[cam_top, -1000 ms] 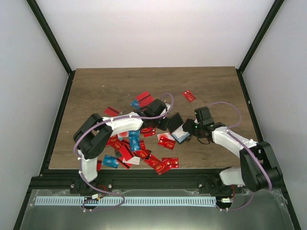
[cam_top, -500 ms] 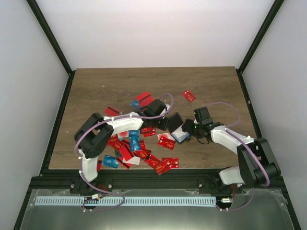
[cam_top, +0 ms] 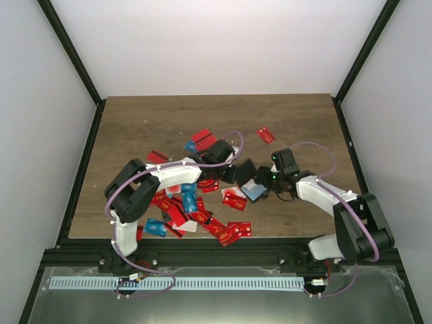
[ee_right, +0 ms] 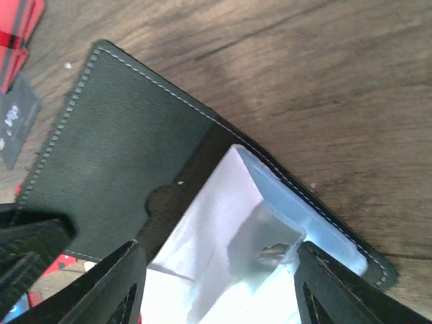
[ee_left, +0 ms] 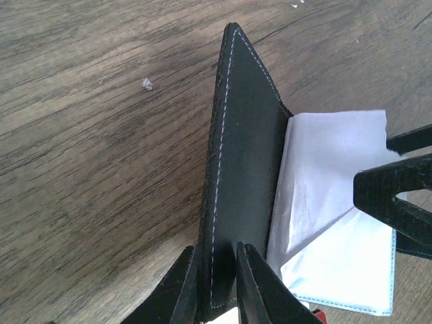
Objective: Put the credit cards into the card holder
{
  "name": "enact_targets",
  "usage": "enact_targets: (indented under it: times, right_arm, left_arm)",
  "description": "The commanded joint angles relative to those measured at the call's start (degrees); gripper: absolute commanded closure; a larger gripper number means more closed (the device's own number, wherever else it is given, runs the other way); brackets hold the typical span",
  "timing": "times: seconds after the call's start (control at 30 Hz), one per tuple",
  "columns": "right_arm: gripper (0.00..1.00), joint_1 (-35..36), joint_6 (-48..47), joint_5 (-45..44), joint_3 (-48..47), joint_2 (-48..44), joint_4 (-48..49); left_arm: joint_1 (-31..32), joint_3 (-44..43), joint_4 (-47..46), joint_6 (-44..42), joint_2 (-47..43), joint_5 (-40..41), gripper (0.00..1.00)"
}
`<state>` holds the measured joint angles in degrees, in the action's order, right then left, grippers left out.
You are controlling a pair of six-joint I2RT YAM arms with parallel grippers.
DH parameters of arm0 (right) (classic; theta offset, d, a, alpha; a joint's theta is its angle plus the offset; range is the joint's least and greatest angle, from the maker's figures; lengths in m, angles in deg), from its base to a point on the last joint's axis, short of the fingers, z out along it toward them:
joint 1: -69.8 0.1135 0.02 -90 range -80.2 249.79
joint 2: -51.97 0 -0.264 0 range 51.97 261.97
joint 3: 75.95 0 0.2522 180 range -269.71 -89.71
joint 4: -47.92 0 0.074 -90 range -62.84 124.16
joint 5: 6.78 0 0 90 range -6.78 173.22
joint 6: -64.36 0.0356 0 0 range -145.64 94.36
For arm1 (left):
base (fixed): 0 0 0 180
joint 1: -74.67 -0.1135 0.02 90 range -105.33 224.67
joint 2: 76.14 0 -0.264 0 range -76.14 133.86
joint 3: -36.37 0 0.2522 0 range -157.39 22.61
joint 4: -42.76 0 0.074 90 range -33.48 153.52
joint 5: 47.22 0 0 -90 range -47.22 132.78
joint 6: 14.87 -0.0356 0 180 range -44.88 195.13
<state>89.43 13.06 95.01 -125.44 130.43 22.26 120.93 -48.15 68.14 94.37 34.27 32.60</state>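
Observation:
The card holder (cam_top: 244, 170) lies open in the middle of the table, black flap raised, pale-blue pocket side (cam_top: 254, 192) down. My left gripper (ee_left: 216, 287) is shut on the black flap (ee_left: 243, 169), which stands on edge between the fingers. My right gripper (ee_right: 219, 260) is open, its fingers straddling the pale pocket (ee_right: 229, 236), and the right finger touches a clear plastic corner. No card is between its fingers. Credit cards, red and blue, lie heaped (cam_top: 189, 209) at the front left; others lie behind (cam_top: 202, 140) and one alone (cam_top: 266, 135).
A red card (cam_top: 234, 199) lies just in front of the holder. A thin dark grey card (ee_right: 17, 128) and red cards (ee_right: 20, 27) lie beyond the flap. My left arm (cam_top: 169, 174) arches over the card heap. Bare wood lies at the back.
My right gripper has edged a little left toward the holder and its jaws have widened slightly. The left gripper still holds the flap in the same place.

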Motion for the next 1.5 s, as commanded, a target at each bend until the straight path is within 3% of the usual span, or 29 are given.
enact_targets:
  times: [0.0, 0.37, 0.53, 0.77, 1.07, 1.47]
  right_arm:
    - [0.39, -0.5, -1.3, 2.6, -3.4, -0.1, 1.3]
    - [0.4, -0.4, -1.8, 9.4, -7.1, 5.0, 5.7]
    - [0.4, -0.4, -1.0, 12.8, -10.7, 9.9, 8.1]
    - [0.4, 0.2, 0.0, 16.9, -15.0, 17.2, 10.6]
    - [0.41, 1.0, -0.7, 16.6, -16.8, 22.4, 9.7]
    - [0.39, 1.7, -4.8, 13.4, -18.5, 17.7, 3.0]
  left_arm:
    - [-0.2, 0.3, -1.4, 0.0, 0.9, -1.4, 0.83]
    - [-0.2, 2.1, -3.3, 3.0, 1.2, -3.7, 0.84]
    - [-0.1, 5.6, -6.4, 6.6, 0.6, -7.0, 0.84]
    - [-0.5, 10.7, -8.3, 9.9, -2.5, -5.5, 0.83]
    - [-0.7, 17.5, -6.3, 12.1, -13.9, -0.3, 0.7]
    - [5.4, 26.5, -1.7, 16.0, -29.1, 3.0, 0.61]
